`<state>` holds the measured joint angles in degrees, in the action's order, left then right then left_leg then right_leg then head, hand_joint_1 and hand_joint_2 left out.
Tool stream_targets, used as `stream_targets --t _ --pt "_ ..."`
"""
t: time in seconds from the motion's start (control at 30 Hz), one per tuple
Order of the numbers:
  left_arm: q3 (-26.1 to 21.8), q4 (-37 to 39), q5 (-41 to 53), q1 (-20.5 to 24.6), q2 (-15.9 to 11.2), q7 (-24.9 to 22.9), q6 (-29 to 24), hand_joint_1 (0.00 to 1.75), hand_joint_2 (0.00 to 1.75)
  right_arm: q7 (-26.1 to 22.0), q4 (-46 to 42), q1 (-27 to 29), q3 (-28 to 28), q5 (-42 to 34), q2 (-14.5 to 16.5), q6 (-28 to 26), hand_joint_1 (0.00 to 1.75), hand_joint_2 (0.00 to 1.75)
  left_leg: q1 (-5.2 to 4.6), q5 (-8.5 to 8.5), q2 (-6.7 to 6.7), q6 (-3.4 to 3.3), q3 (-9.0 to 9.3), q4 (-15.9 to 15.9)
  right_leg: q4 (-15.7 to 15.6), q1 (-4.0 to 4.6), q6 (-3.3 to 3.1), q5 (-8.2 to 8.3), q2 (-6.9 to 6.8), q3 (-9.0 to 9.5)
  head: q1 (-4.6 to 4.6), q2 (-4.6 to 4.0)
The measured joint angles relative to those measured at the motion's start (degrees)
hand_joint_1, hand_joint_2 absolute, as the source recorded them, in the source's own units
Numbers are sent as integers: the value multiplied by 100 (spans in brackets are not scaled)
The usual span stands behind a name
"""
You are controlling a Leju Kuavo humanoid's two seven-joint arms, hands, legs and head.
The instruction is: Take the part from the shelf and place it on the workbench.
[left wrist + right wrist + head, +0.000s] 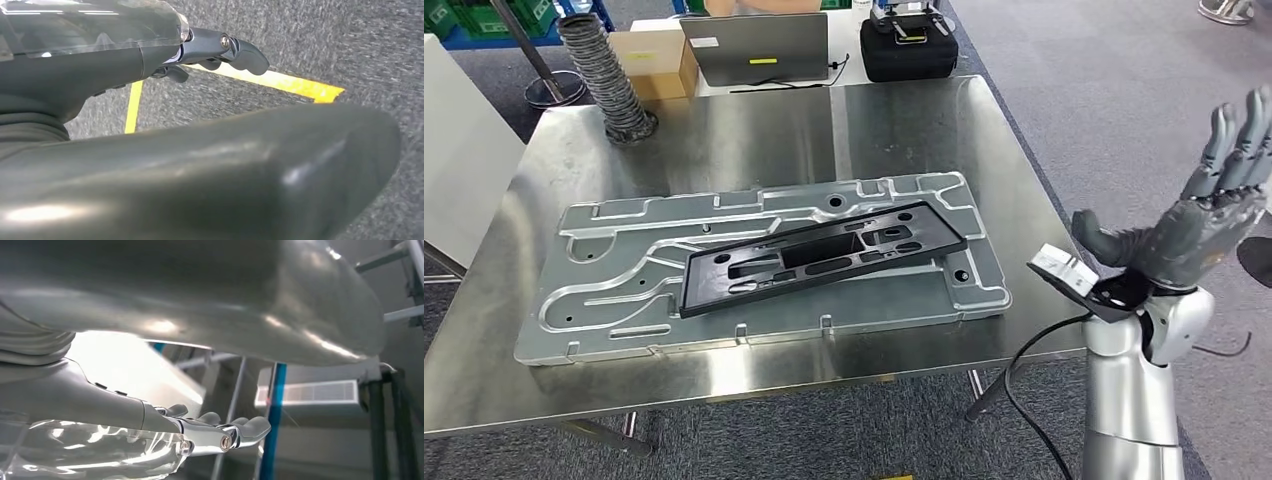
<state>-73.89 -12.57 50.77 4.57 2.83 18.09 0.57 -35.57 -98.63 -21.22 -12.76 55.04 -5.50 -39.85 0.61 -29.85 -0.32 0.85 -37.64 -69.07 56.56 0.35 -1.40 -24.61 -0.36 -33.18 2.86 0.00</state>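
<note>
Black part [819, 255] sits mid-workbench [904, 120] on the aluminium plate [624, 310]; right hand [1194, 220] spread, empty. Left hand [220, 50] probably empty; a careless swing could nudge it.

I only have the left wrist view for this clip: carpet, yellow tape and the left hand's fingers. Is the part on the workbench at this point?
Observer: Yes. In the head view, a long black part lies on a large silver plate.
Operator: And is that plate on the workbench?
Observer: Yes, the silver plate rests on the steel workbench, toward its near edge.
Operator: Is the right hand on the part?
Observer: No. The right hand is raised off to the workbench's right side, fingers spread, holding nothing.
</note>
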Motion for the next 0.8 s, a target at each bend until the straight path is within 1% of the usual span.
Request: stream_targets --t 0.03,0.07,0.1,0.13,0.2,0.23,0.27,0.3,0.37,0.4,0.43,0.47,0.5,0.53,0.57,0.6,0.63,0.7,0.73,0.77,0.8 --pt "-20 0 -16 11 -1 4 4 0 0 1 -109 106 -98 85 -4 0 0 0 -4 166 -2 -23 242 447 14 3 18 -13 18 11 0 0" --pt "-38 0 -35 25 -1 12 8 0 0 5 -217 228 -200 149 -9 0 0 0 -13 293 -4 -53 438 814 34 12 42 -22 29 16 0 0" --pt "-54 0 -49 38 1 21 12 0 0 -3 -325 382 -303 157 -13 -1 0 0 -22 356 -10 -80 564 1050 48 21 67 -26 30 18 1 0" --pt "-65 0 -55 47 3 30 17 0 0 -37 -436 576 -421 94 -12 -2 0 0 -31 359 -21 -105 608 1135 56 28 90 -24 23 17 1 0" --pt "-76 0 -57 40 10 42 28 0 0 -160 -636 1014 -684 -148 11 -4 0 0 -32 396 -44 -153 598 1151 54 30 137 -8 8 18 1 0" --pt "-78 0 -56 31 16 44 34 0 0 -229 -712 1197 -815 -263 35 -4 0 0 -23 422 -44 -183 590 1172 79 20 164 -47 13 5 0 0" --pt "-78 0 -55 29 23 45 37 0 0 -285 -767 1333 -920 -339 62 -4 0 0 -14 452 -30 -215 572 1193 187 11 194 -163 22 -42 0 0" --pt "-79 0 -55 36 30 45 39 0 0 -324 -810 1443 -998 -383 94 -4 0 0 -4 483 -11 -246 546 1211 413 -3 224 -359 32 -132 0 0" --pt "-81 0 -53 60 32 46 37 0 0 -336 -858 1716 -1092 -400 190 -3 0 0 -2 537 16 -276 465 1214 1150 -46 280 -852 39 -397 0 0" --pt "-81 0 -48 66 35 46 37 0 0 -288 -840 1880 -1116 -384 256 -3 0 0 -3 566 17 -278 419 1211 1483 -67 301 -1010 39 -498 0 0" --pt "-81 0 -44 65 39 46 38 0 0 -213 -781 2028 -1130 -363 328 -2 0 0 -3 598 15 -271 371 1204 1640 -87 314 -1055 38 -514 0 0" --pt "-81 0 -39 62 46 47 41 0 0 -133 -699 2146 -1133 -343 395 -2 0 0 -3 630 15 -259 322 1196 1559 -104 320 -988 37 -413 0 0" --pt "-81 0 -35 60 56 47 43 0 0 -62 -606 2226 -1134 -331 447 -2 0 0 -3 662 14 -242 277 1187 1252 -117 318 -844 36 -196 0 0" --pt "-81 0 -32 61 64 47 44 0 0 -11 -507 2277 -1139 -332 488 -2 0 0 -2 694 16 -218 238 1175 787 -124 310 -712 36 100 0 0" --pt "-81 0 -28 64 72 47 45 0 0 13 -405 2311 -1152 -349 516 -2 0 0 -3 725 15 -191 210 1171 388 -117 298 -614 37 354 0 0" --pt "-81 0 -25 68 79 45 45 0 0 20 -273 2342 -1185 -391 541 -2 0 0 -2 757 14 -159 199 1171 119 -98 277 -539 41 521 0 0" --pt "-81 0 -23 72 83 44 43 0 0 7 -129 2366 -1236 -442 563 -2 0 0 0 788 11 -124 195 1169 -20 -78 253 -519 43 593 -1 0" --pt "-81 0 -22 65 91 39 36 0 0 -26 136 2409 -1357 -524 605 -2 0 0 1 859 4 -49 192 1192 -11 -48 189 -448 48 542 -1 0" --pt "-83 0 -22 59 91 34 27 0 0 2 258 2415 -1407 -518 622 -2 0 0 3 880 2 -12 173 1191 -31 -57 146 -414 46 504 -1 0" --pt "-85 0 -22 51 91 25 17 0 0 55 387 2417 -1449 -494 637 -2 0 0 5 827 4 20 135 1163 -39 -66 102 -355 43 452 0 0" --pt "-88 0 -21 44 91 12 6 0 0 109 542 2418 -1500 -466 650 -2 0 0 6 659 4 47 71 1041 -56 -76 57 -284 37 384 0 0"
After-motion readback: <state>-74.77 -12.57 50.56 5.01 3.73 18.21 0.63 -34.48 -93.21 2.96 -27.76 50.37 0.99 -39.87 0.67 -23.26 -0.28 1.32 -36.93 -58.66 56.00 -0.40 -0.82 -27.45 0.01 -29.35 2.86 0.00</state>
